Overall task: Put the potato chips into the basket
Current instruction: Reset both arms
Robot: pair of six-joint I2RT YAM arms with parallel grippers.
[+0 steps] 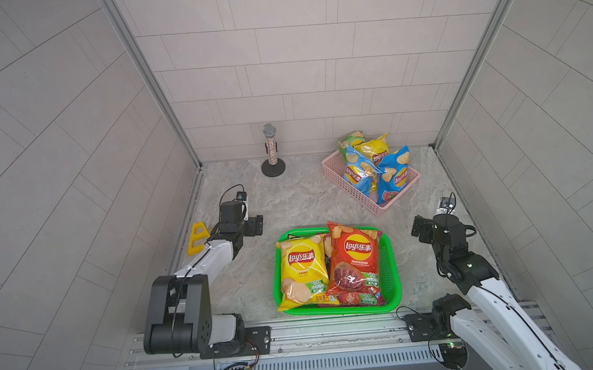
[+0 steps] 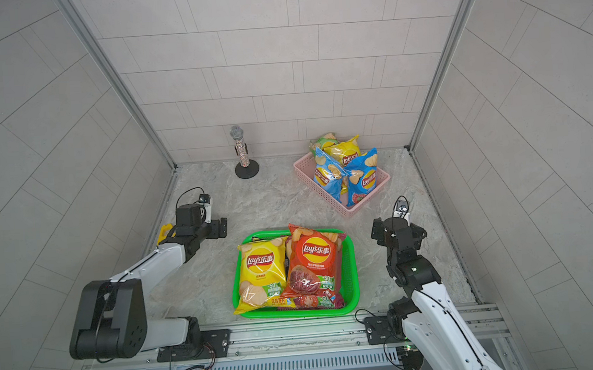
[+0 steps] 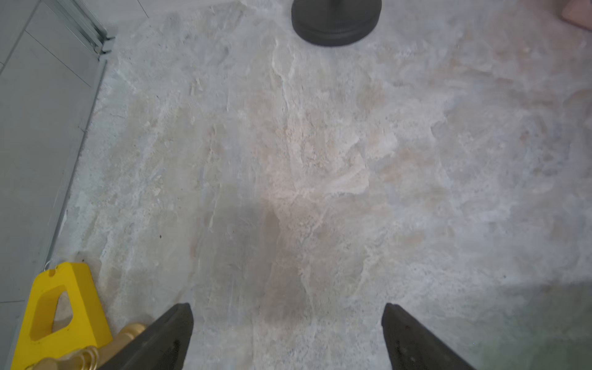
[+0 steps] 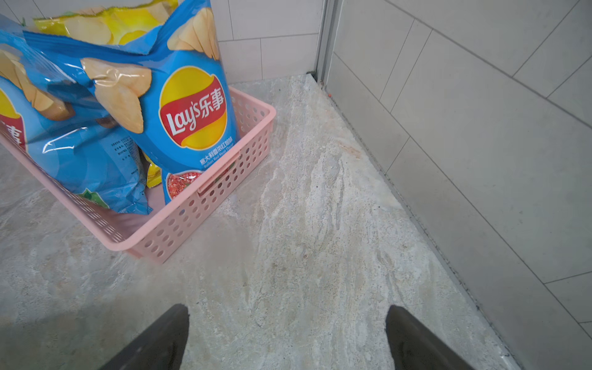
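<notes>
A large yellow potato chips bag (image 1: 302, 267) and a large red one (image 1: 355, 260) lie side by side in the green basket (image 1: 389, 258) at the table's front, with another bag (image 1: 358, 298) partly hidden beneath. At the back right, the pink basket (image 1: 337, 179) holds two blue bags (image 1: 392, 175) (image 1: 356, 172), a yellow one (image 1: 374, 150) and a green one (image 1: 352, 139). My left gripper (image 1: 256, 226) (image 3: 286, 309) hovers open over bare table left of the green basket. My right gripper (image 1: 420, 229) (image 4: 286, 310) is open and empty, between both baskets' right sides.
A glittery microphone (image 1: 271, 152) stands upright on a black round base (image 3: 336, 22) at the back. A yellow triangular piece (image 1: 197, 237) (image 3: 64, 307) lies by the left wall beside my left arm. Tiled walls enclose the marble table on three sides.
</notes>
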